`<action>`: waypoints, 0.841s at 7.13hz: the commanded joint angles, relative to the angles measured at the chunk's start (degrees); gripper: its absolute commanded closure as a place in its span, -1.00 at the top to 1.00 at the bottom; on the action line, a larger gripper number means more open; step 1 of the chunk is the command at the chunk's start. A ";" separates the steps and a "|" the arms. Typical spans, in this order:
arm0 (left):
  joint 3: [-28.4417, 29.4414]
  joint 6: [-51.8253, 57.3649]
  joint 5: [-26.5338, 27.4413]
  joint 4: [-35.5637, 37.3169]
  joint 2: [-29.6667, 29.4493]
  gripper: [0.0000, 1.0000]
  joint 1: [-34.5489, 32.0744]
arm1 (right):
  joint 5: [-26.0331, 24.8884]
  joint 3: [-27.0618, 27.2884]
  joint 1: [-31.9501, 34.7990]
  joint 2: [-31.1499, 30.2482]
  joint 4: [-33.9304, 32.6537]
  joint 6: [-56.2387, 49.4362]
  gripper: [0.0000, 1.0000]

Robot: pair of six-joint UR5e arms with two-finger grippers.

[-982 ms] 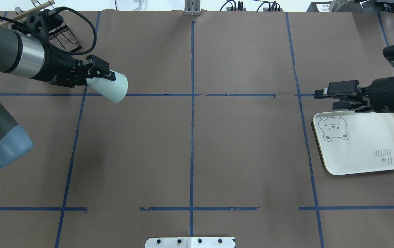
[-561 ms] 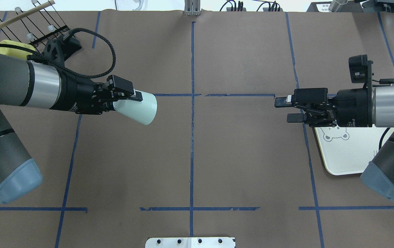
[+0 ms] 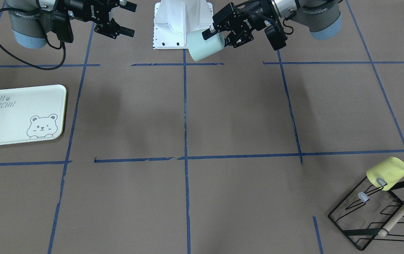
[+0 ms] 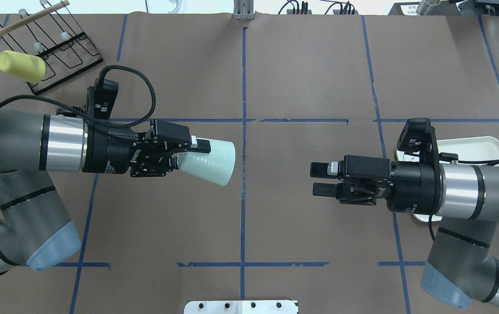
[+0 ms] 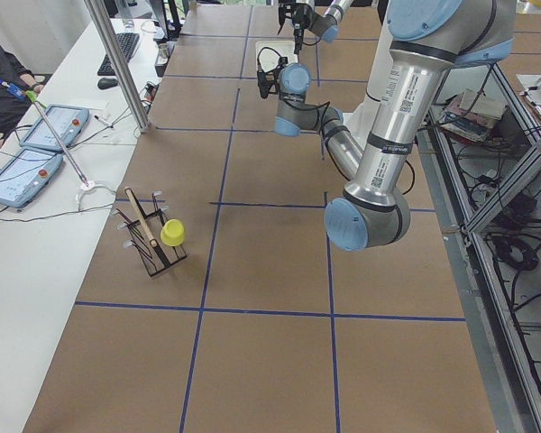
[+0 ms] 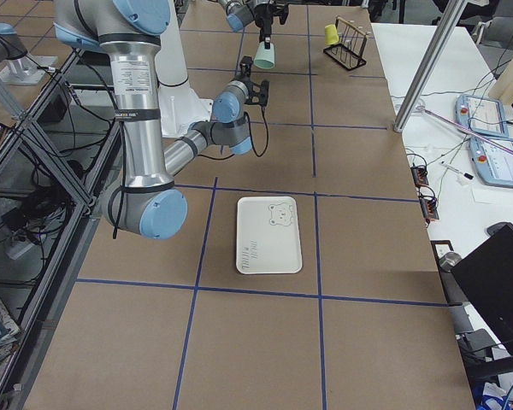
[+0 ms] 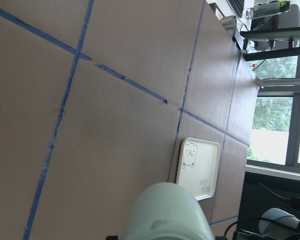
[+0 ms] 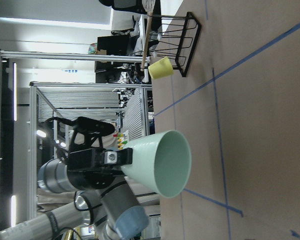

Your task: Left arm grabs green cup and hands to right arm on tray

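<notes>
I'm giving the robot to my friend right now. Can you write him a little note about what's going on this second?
The left gripper is shut on the green cup, held in the air on its side, mouth toward the right gripper.
The right gripper has its jaws open and empty, a gap away from the cup.
The tray lies empty on the robot's right.
Done: cup picked up and held out near the middle.
Left: pass it to the right gripper, then set it on the tray.

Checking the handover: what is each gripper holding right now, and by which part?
The left gripper holds the green cup by its narrow base end, mouth toward the right gripper, which is open and empty.
</notes>
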 commanded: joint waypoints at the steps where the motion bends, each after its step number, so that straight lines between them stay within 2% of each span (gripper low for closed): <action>1: 3.97 -5.75 -0.02 -12.31 -0.61 -0.12 1.23 | -5.84 0.06 -5.54 2.34 2.28 0.12 1.00; 4: 4.06 -10.71 0.06 -18.13 -1.75 -0.10 3.33 | -6.11 0.06 -5.64 3.39 2.19 0.21 1.00; 6: 3.36 -12.20 1.02 -18.14 -1.84 -0.10 5.18 | -7.69 -1.42 -5.73 6.10 1.84 0.21 1.00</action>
